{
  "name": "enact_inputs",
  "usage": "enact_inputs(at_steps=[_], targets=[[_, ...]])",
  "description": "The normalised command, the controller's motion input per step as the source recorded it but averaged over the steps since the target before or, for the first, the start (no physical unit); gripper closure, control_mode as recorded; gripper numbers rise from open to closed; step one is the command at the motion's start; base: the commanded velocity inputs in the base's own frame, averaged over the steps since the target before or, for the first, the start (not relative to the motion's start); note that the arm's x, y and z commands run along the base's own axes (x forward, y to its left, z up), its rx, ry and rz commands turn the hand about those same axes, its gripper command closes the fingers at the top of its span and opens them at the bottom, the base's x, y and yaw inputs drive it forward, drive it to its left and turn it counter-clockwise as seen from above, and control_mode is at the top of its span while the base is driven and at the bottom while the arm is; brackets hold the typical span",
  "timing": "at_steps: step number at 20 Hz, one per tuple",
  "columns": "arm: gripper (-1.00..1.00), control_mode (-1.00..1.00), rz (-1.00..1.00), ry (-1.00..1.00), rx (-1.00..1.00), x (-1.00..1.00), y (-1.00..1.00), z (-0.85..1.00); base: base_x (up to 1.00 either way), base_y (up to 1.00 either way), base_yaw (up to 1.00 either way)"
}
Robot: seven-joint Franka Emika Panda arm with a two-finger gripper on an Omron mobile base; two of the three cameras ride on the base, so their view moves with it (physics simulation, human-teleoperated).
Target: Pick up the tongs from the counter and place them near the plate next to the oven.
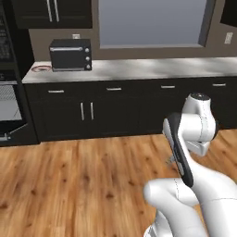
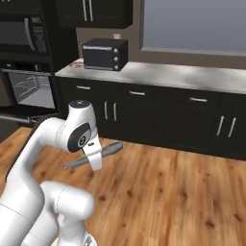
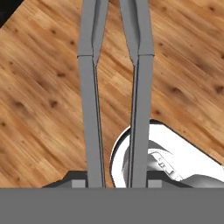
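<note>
Wooden floor [image 2: 158, 187] below, arm folded low, claw [image 3: 116, 183] apparently clenched around tongs [image 3: 116, 87], pointing downward.

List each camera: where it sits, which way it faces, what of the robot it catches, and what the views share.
Left base view: behind the arm's left, facing the counter; arm at lower right.
Right base view: behind its right, facing the oven and plate; arm at lower left, tongs in its gripper.
Hand view: on the hand, looking down the tongs at wooden floor.
Shared: floor, tongs; counter and plate in the base views only.
</note>
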Motion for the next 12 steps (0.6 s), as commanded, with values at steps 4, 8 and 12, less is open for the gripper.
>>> enact_inputs(at_steps=[4,8,12], targets=[[1.00,1.00,0.00,0.00,0.00,0.00,0.00,0.00,1.00,0.37,0.05],[1.00,1.00,0.00,0.00,0.00,0.00,0.00,0.00,1.00,0.34,0.05],[1.00,1.00,0.00,0.00,0.00,0.00,0.00,0.00,1.00,0.34,0.04]])
